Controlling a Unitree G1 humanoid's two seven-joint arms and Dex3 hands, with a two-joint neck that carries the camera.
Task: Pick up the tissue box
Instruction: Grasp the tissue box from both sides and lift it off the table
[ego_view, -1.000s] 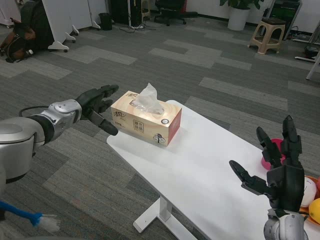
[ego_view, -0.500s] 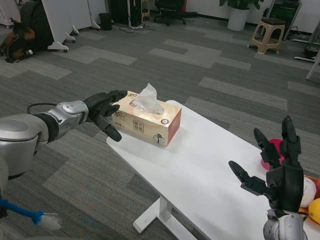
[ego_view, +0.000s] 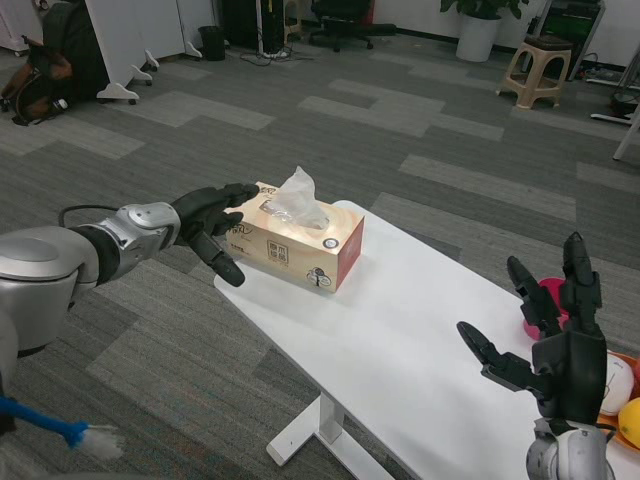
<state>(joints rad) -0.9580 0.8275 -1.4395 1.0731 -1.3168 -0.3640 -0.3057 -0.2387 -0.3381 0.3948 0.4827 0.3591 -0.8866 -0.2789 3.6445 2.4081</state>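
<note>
Tissue box (ego_view: 298, 236) at far end of bench (ego_view: 400, 340), left hand (ego_view: 212, 217) spread at its near-left end w/ fingertips touching top edge, not gripping yet — best to wrap thumb under, squeeze evenly; right hand (ego_view: 556, 345) spread, idle, well apart from box.

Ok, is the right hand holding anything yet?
No. The right hand is raised with its fingers spread and nothing in them, well apart from the tissue box.

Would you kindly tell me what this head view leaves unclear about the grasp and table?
- Whether the left hand touches the tissue box: the fingers overlap its far-left end.
- The box's far side: faces away.
- The coloured items beyond the right hand: cut off by the edge.
</note>
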